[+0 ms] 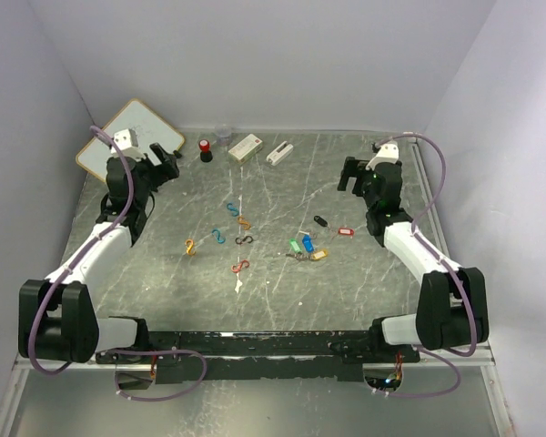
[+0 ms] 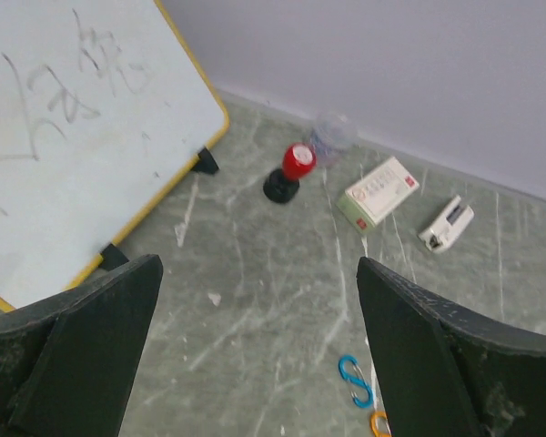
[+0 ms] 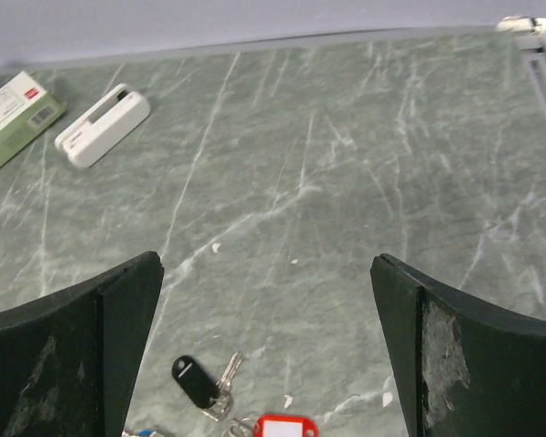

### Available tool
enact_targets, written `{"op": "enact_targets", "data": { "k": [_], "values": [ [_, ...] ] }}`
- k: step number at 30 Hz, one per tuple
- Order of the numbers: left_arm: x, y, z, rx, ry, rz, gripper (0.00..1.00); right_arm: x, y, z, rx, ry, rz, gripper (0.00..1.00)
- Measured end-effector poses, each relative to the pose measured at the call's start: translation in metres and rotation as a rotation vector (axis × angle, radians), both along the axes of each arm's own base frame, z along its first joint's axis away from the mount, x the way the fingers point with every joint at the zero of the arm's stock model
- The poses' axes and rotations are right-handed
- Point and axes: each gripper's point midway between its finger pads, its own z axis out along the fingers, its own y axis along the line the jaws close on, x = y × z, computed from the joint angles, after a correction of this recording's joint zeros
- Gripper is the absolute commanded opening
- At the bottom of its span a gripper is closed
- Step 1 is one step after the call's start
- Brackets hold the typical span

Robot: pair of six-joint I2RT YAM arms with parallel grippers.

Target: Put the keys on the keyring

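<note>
The keys lie in a loose group right of the table's middle: the black-tagged key [image 1: 320,220], red-tagged [image 1: 346,231], green-tagged [image 1: 296,246], blue-tagged [image 1: 307,244] and yellow-tagged [image 1: 319,255]. The right wrist view shows the black-tagged key [image 3: 196,381] and the red tag [image 3: 287,426] at its bottom edge. My right gripper [image 1: 350,175] [image 3: 266,264] is open and empty, above and beyond the keys. My left gripper [image 1: 168,164] [image 2: 257,273] is open and empty at the far left, near the whiteboard. I cannot make out a separate keyring.
Several coloured S-shaped clips lie mid-table, among them blue [image 1: 233,209] [image 2: 355,380], black [image 1: 245,239] and red [image 1: 241,266]. A whiteboard [image 1: 130,137], a red stamp [image 1: 205,150], a clear cup [image 1: 223,133], a small box [image 1: 245,147] and a white device [image 1: 279,153] stand along the back.
</note>
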Motion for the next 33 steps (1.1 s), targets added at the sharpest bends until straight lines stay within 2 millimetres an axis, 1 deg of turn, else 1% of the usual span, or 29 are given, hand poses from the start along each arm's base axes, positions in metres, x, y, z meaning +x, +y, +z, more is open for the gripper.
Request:
{"op": "enact_targets", "data": {
  "k": [3,6,9,12,14,16,18,20,21,22,24,26,28,33],
  "values": [
    [-0.005,-0.009,-0.013,-0.034,0.055,-0.037,0.96,-0.001,0.009,-0.002,0.02,0.052,0.041,1.0],
    [-0.009,-0.012,-0.022,-0.06,0.1,-0.042,0.91,-0.002,0.017,0.005,0.039,0.064,0.057,1.0],
    [-0.014,-0.023,-0.031,-0.07,0.148,-0.051,0.88,-0.01,0.026,0.007,0.057,0.078,0.074,1.0],
    [-0.025,-0.048,-0.039,-0.052,0.188,-0.083,0.84,-0.02,0.039,0.006,0.062,0.093,0.099,1.0],
    [-0.039,-0.074,-0.042,-0.032,0.213,-0.132,0.81,-0.03,0.052,0.003,0.056,0.111,0.119,1.0],
    [-0.053,-0.096,-0.042,-0.019,0.224,-0.176,0.82,-0.044,0.071,-0.002,0.05,0.127,0.159,1.0],
    [-0.067,-0.106,-0.043,-0.018,0.222,-0.194,0.84,-0.061,0.084,-0.011,0.056,0.139,0.194,0.99],
    [-0.084,-0.106,-0.053,-0.022,0.228,-0.191,0.85,-0.081,0.09,-0.024,0.07,0.157,0.215,0.98],
    [-0.095,-0.102,-0.064,-0.023,0.241,-0.178,0.84,-0.092,0.089,-0.034,0.079,0.169,0.219,0.98],
    [-0.102,-0.098,-0.073,-0.022,0.256,-0.164,0.84,-0.1,0.087,-0.042,0.086,0.183,0.217,0.97],
    [-0.113,-0.09,-0.095,-0.016,0.295,-0.133,0.83,-0.111,0.085,-0.054,0.097,0.205,0.213,0.97],
    [-0.121,-0.082,-0.114,-0.004,0.335,-0.099,0.82,-0.116,0.084,-0.06,0.104,0.217,0.207,0.97],
    [-0.127,-0.075,-0.128,0.007,0.37,-0.065,0.8,-0.117,0.084,-0.061,0.113,0.218,0.202,0.96],
    [-0.132,-0.072,-0.148,0.026,0.425,0.0,0.76,-0.117,0.084,-0.059,0.126,0.213,0.188,0.96]
  ]
}}
